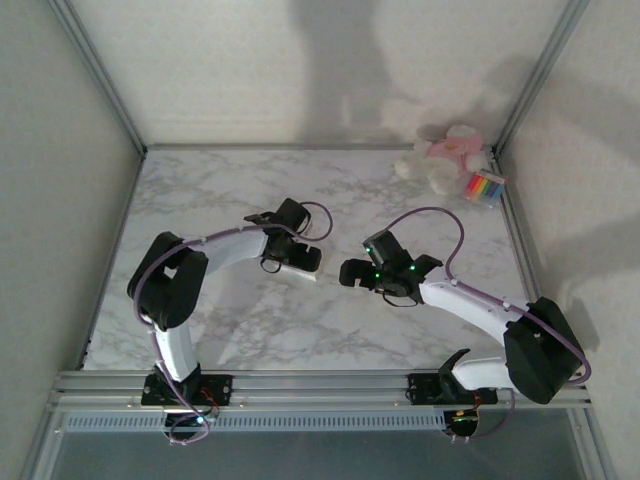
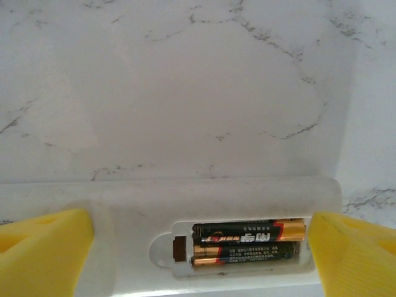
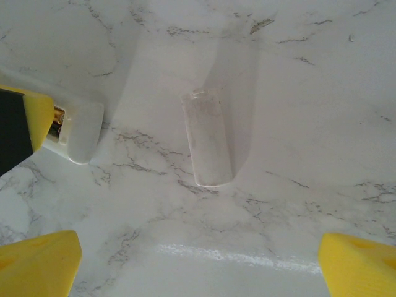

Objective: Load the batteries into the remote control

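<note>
Stretching from the near rail (image 1: pixel 320 385) to the pale back wall, the marble table (image 1: pixel 200 190) gives you bare stone along its far and left edges, hemmed in by the enclosure's side walls. Your left arm (image 1: pixel 180 280) bends in from the left and your right arm (image 1: pixel 500 320) from the right, and their wrists meet near mid-table with a small gap between them. A pink-and-white plush toy (image 1: pixel 445 160) crowds the far right corner. A multicoloured striped pack (image 1: pixel 485 188) lies just beside it at the table's right edge, and both are well apart from the arms. The remote control (image 2: pixel 124 210) lies back-up at mid-table beneath your left gripper (image 2: pixel 198 250). Its yellow fingers (image 2: pixel 43 250) stand wide over the remote, one past each end of the open compartment; whether they touch it you cannot tell. Your right gripper (image 3: pixel 198 263) hangs wide above bare marble, holding nothing. Ahead of it the loose white battery cover (image 3: pixel 207 139) lies flat, near the remote's rounded end but apart from it. The batteries (image 2: pixel 247 234), black and gold, sit side by side in the compartment, lying along the remote.
</note>
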`<state>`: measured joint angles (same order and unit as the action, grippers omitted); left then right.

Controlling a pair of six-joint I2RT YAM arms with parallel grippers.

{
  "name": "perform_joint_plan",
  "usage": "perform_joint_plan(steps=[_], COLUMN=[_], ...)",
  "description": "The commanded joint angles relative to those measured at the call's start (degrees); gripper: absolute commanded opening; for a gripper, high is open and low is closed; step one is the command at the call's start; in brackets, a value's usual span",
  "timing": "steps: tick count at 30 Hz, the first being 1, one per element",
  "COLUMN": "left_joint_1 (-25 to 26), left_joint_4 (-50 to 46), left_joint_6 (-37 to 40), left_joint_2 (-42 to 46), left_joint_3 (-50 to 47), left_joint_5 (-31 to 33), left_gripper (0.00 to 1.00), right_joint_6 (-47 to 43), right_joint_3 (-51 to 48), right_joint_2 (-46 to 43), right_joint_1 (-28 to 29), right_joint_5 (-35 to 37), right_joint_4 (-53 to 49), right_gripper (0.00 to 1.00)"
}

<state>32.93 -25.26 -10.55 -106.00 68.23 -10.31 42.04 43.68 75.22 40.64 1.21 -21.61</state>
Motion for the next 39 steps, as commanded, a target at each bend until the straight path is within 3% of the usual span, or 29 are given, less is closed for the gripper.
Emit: perform_joint_plan(steps=[1, 12, 27, 35, 39], left_joint_1=[-0.3, 0.6, 5.6, 5.8, 4.8], left_joint_4=[0.4, -0.9, -2.4, -1.6, -2.2], left_joint_6=[-0.7, 0.2, -1.3, -3.3, -6.6], left_joint_2=[-1.5, -3.4, -7.9, -3.4, 0.5], left_joint_3=[-2.3, -3.2, -4.1, -3.0, 0.1], left_joint_5=[-4.9, 0.3, 14.6, 15.0, 15.2], left_gripper=[0.89, 0.86, 0.86, 0.89, 0.93], right_joint_6=[0.7, 0.8, 0.2, -1.6, -4.0], right_joint_3=[-0.8, -0.4, 0.8, 2.4, 4.4], right_joint_2=[0.4, 0.7, 1.7, 2.6, 3.8], right_joint_1=[-0.2, -0.2, -0.2, -0.2, -0.2], right_joint_5=[-0.8, -0.9, -1.0, -1.0, 0.0], right_joint_4=[0.7, 0.9, 0.5, -0.4, -2.0], right_gripper=[0.99, 0.99, 0.99, 0.99, 0.9])
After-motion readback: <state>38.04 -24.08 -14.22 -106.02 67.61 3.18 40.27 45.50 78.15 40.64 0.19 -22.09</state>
